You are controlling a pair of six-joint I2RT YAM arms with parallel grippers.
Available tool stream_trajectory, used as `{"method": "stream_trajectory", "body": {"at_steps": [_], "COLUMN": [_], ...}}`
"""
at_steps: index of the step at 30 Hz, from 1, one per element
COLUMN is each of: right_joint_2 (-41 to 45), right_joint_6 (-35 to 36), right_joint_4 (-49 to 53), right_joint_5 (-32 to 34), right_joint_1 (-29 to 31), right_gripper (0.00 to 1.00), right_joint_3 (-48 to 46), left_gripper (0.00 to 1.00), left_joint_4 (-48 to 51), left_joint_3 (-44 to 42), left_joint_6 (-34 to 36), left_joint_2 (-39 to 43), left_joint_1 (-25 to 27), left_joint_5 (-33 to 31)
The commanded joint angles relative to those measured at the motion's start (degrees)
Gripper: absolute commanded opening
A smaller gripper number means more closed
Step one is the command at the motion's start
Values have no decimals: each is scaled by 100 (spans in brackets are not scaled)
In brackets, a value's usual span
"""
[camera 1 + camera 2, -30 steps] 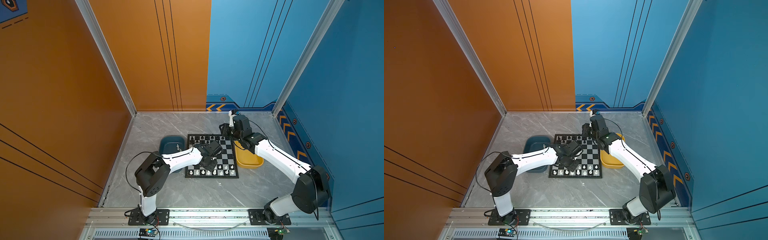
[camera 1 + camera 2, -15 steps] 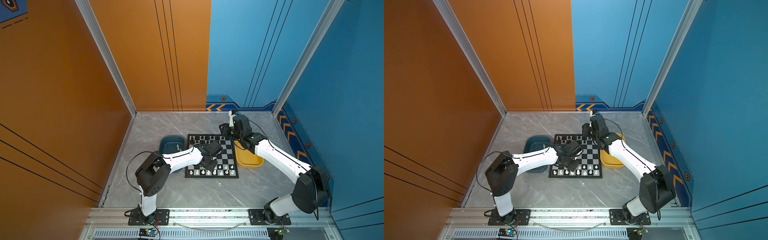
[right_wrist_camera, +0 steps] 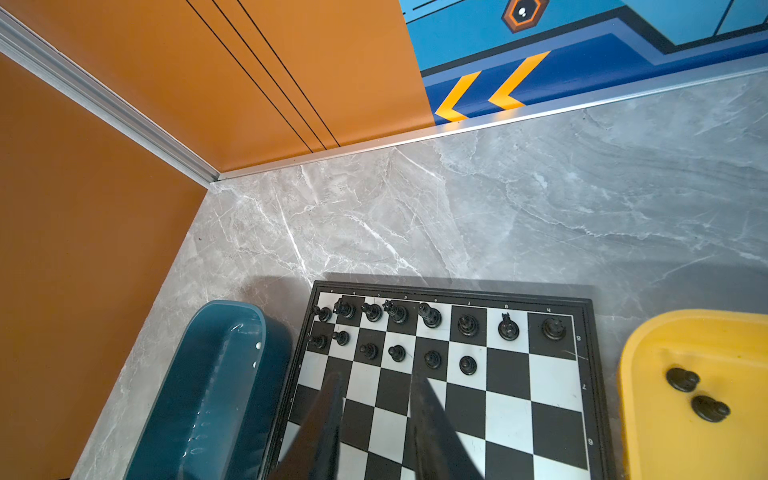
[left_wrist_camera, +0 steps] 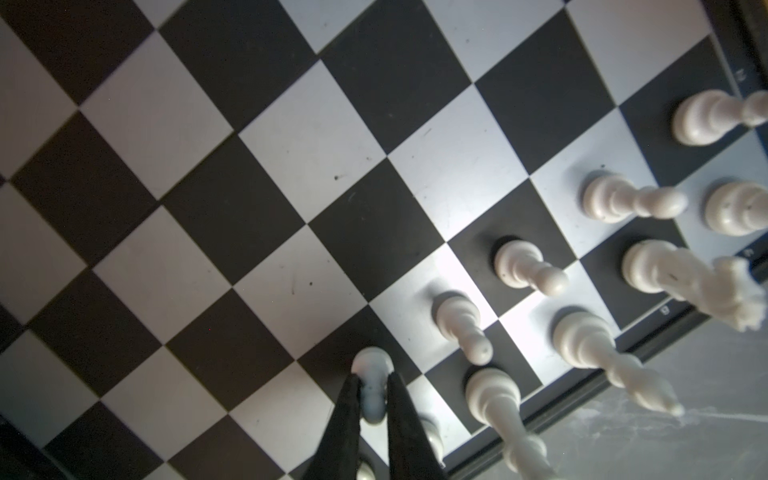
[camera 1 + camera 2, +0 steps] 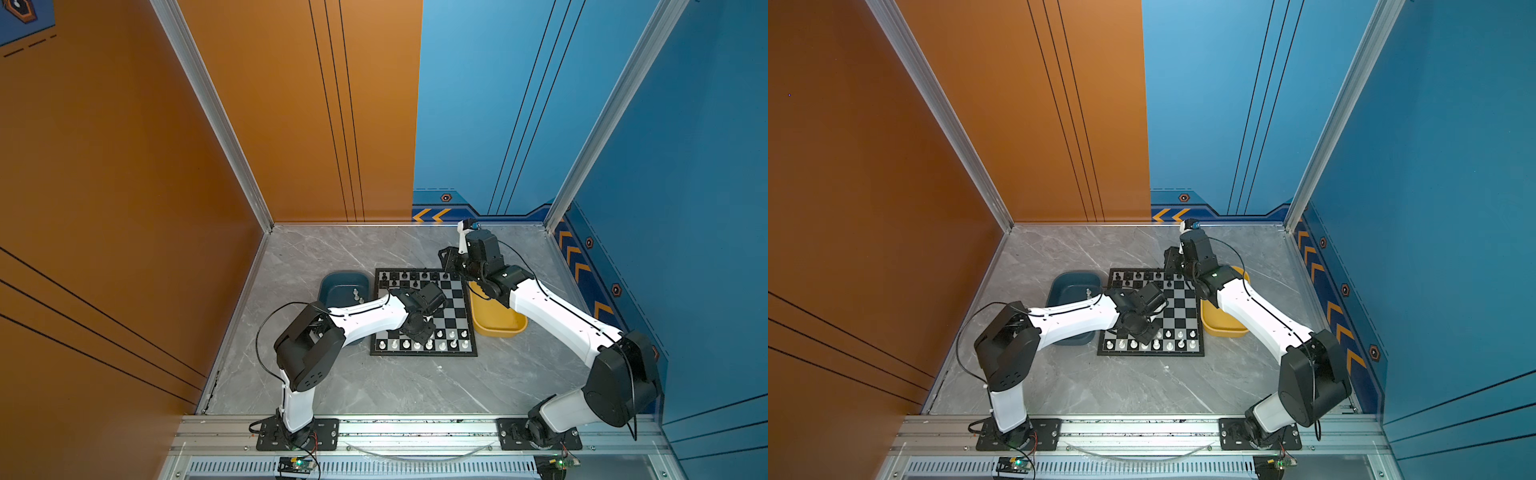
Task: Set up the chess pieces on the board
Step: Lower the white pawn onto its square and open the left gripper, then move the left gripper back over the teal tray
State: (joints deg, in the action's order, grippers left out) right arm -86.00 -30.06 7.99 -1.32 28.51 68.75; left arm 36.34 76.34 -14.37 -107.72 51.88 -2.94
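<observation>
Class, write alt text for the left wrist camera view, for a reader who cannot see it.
The left gripper holds a white pawn upright on a black square near the edge of the chessboard. Other white pieces stand in two rows beside it, and the remaining squares in view are bare.

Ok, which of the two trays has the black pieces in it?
The yellow tray: two black pieces lie in it. The dark teal tray holds white ones.
</observation>
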Motion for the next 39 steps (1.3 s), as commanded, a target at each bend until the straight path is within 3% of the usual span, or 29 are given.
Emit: {"method": "stream_trajectory", "body": {"at_steps": [1, 12, 19, 32, 39], "right_joint_2": [86, 101, 101, 153, 153], "right_joint_6": [9, 9, 9, 9, 9], "right_joint_4": [-2, 5, -3, 10, 2], "right_joint_5": [45, 48, 55, 79, 79], "right_joint_1": [-19, -27, -27, -26, -33], "right_gripper": [30, 30, 30, 30, 30], "right_joint_3": [-63, -77, -72, -105, -112], "left_gripper": [17, 19, 25, 26, 27], "left_joint_4": [209, 216, 206, 216, 213], "left_joint_3": [171, 198, 149, 141, 51], "left_joint_6": [22, 13, 5, -57, -31], "left_joint_2": [-91, -2, 277, 561, 1148], "left_joint_1": [77, 85, 112, 129, 95], "left_joint_5": [-106, -128, -118, -474, -901]}}
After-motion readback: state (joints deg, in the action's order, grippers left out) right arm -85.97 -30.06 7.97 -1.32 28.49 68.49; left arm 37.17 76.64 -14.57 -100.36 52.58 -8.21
